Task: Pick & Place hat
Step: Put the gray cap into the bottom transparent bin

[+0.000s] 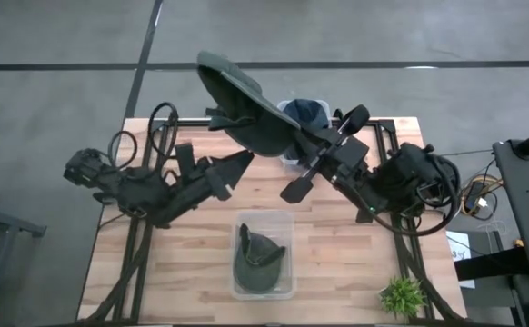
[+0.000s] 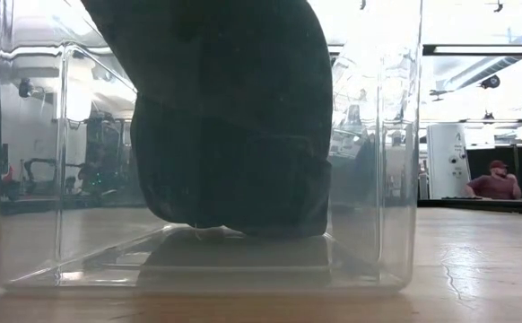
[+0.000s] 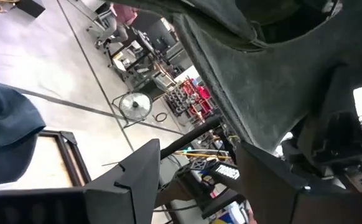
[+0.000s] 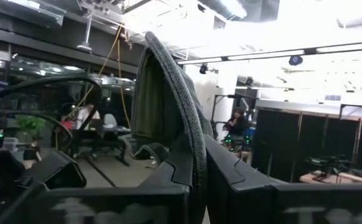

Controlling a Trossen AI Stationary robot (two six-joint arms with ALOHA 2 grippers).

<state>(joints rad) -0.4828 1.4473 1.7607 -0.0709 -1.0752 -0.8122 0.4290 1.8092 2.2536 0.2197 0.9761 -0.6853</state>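
Note:
My right gripper (image 1: pixel 294 143) is raised over the table's far middle and is shut on a dark green hat (image 1: pixel 246 104), which it holds high up. In the right wrist view the hat (image 4: pixel 162 93) rises edge-on from between the fingers. My left gripper (image 1: pixel 243 163) is open and points up toward the hat's underside (image 3: pixel 262 81) from the left, apart from it. A second green hat (image 1: pixel 260 259) lies inside a clear bin (image 1: pixel 287 289) near the table's near edge. In the low view this bin (image 2: pixel 395 179) and its hat (image 2: pixel 234 135) fill the picture. My right gripper pinches the hat's edge (image 4: pixel 196 146) between its two fingers. It comes from the table's right side and slants upward. The hat is lifted clear of the table and stands up and away beyond the fingertips, toward the far left.
A second clear bin (image 1: pixel 290 156) with a blue hat (image 1: pixel 305 111) in it stands at the far middle, under the raised hat. A small green plant (image 1: pixel 401 295) sits at the near right corner. Bare wood lies left and right of the near bin. People show in the room behind.

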